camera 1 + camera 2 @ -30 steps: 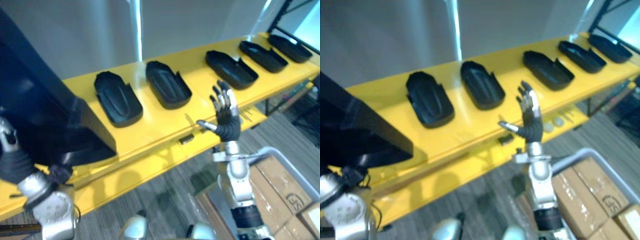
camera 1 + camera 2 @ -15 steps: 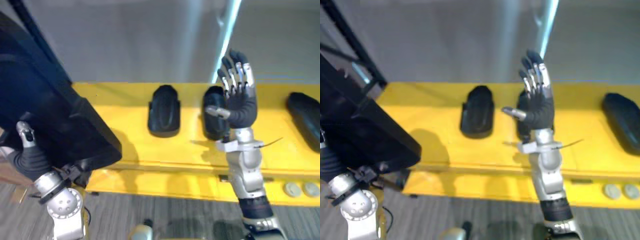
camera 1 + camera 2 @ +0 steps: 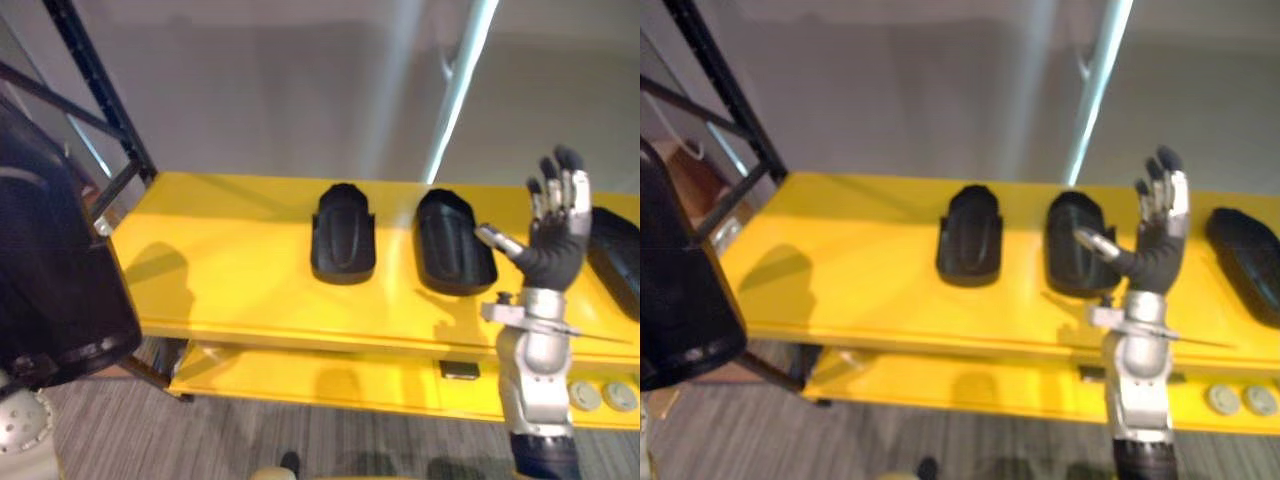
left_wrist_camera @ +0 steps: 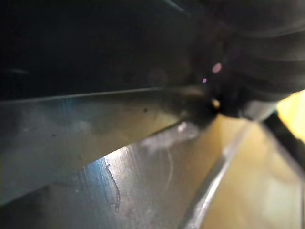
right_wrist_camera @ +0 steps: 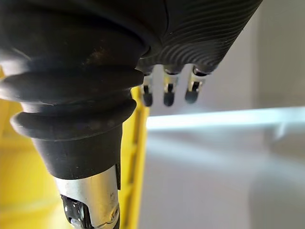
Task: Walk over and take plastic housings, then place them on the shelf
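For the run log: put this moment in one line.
right hand open, empty, raised | shelf: three housings | black part at left

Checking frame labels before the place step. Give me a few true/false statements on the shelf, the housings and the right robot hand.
1. The right robot hand is raised with straight fingers and holds nothing. True.
2. The yellow shelf has no housings on it. False: three black ones lie on it, a left housing, a middle housing and a right housing.
3. The left housing and middle housing are stacked. False: they lie side by side, apart.
4. A large black housing sits close up at the robot's left side, off the shelf. True.
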Controlling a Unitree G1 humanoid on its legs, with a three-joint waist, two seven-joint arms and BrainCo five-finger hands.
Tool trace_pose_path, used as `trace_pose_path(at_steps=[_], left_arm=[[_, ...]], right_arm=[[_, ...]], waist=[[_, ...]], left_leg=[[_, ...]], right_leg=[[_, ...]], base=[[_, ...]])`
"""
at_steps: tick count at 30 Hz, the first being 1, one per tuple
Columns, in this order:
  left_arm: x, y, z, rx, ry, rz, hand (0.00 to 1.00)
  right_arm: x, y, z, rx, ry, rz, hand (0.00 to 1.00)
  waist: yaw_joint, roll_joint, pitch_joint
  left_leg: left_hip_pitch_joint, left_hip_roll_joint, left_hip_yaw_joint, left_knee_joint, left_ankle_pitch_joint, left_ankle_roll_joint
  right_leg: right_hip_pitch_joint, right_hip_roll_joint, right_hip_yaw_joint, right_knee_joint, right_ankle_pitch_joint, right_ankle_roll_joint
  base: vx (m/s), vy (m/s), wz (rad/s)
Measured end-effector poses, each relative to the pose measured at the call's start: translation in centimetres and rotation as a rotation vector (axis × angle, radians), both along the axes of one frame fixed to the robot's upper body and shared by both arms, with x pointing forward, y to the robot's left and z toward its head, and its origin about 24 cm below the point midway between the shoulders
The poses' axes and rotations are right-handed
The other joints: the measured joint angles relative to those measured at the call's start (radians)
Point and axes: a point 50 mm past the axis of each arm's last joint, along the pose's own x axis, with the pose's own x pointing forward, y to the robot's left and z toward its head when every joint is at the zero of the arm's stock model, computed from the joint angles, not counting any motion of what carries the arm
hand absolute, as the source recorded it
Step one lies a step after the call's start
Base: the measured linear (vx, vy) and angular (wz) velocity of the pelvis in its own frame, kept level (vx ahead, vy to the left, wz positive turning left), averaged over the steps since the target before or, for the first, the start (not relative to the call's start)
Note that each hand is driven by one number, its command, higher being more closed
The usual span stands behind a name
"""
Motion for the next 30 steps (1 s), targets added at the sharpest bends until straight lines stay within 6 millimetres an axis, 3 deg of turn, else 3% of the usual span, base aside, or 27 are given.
trace_pose_path(at_steps=[4,10,14,17,23,24,27,30], left_arm=[[1.1,2.2,-1.5,-0.114,0.123,-0.017,1.0],[4.1,2.5,-3.4,-0.26,0.286,-0.142,1.0],[6.6,2.5,-2.1,-0.263,0.345,-0.217,1.0],[7.8,3.0,-1.1,-0.252,0.418,-0.219,1.0],[9.2,3.9,-1.1,-0.305,0.536,-0.141,1.0],[9.1,4.3,-0.9,-0.308,0.552,-0.118,1.0],[9.1,5.1,0.4,-0.319,0.561,-0.059,1.0],[9.0,5.3,0.2,-0.356,0.571,-0.03,1.0]], right_arm=[[-2.0,-2.8,-1.1,0.026,0.05,-0.158,0.0],[-3.4,-4.7,-2.8,0.058,0.146,-0.243,0.0],[-3.9,-5.4,-3.3,0.058,0.183,-0.239,0.0],[-3.9,-5.3,-3.5,0.044,0.2,-0.214,0.0],[-3.6,-5.3,-4.7,0.056,0.311,-0.187,0.0],[-3.4,-5.3,-5.8,0.074,0.377,-0.182,0.0],[-4.0,-5.9,-12.8,0.207,0.735,-0.191,0.0],[-6.7,-6.2,-17.1,0.303,0.923,-0.203,0.0]], waist=[[-0.053,0.006,0.001],[-0.11,0.037,0.016],[-0.129,0.061,0.028],[-0.133,0.065,0.029],[-0.144,0.046,0.04],[-0.15,0.039,0.047],[-0.157,0.017,0.074],[-0.157,0.034,0.102]], left_leg=[[0.015,0.001,0.056,0.0,-0.002,0.002],[0.03,0.007,0.106,-0.005,-0.007,0.004],[0.029,0.012,0.124,-0.006,-0.007,0.003],[0.021,0.014,0.148,-0.006,-0.008,-0.001],[0.012,0.015,0.165,0.0,-0.001,-0.01],[0.011,0.015,0.166,0.0,0.0,-0.011],[-0.003,0.017,0.164,-0.001,0.006,-0.017],[-0.005,0.015,0.162,-0.005,0.007,-0.016]], right_leg=[[-0.02,-0.003,0.053,0.006,0.006,0.008],[-0.046,0.001,0.104,0.022,0.007,0.011],[-0.067,0.005,0.13,0.035,0.004,0.009],[-0.1,0.01,0.158,0.056,-0.002,0.004],[-0.143,0.01,0.183,0.102,-0.021,-0.003],[-0.152,0.01,0.187,0.115,-0.028,-0.004],[-0.178,0.01,0.192,0.146,-0.042,-0.005],[-0.178,0.009,0.192,0.147,-0.042,-0.005]], base=[[-0.01,0.029,-0.39],[-0.04,0.019,-0.27],[-0.02,0.009,-0.13],[0.0,0.007,-0.2],[0.01,-0.002,-0.08],[-0.01,-0.013,-0.04],[-0.03,-0.03,0.02],[0.0,-0.005,0.02]])
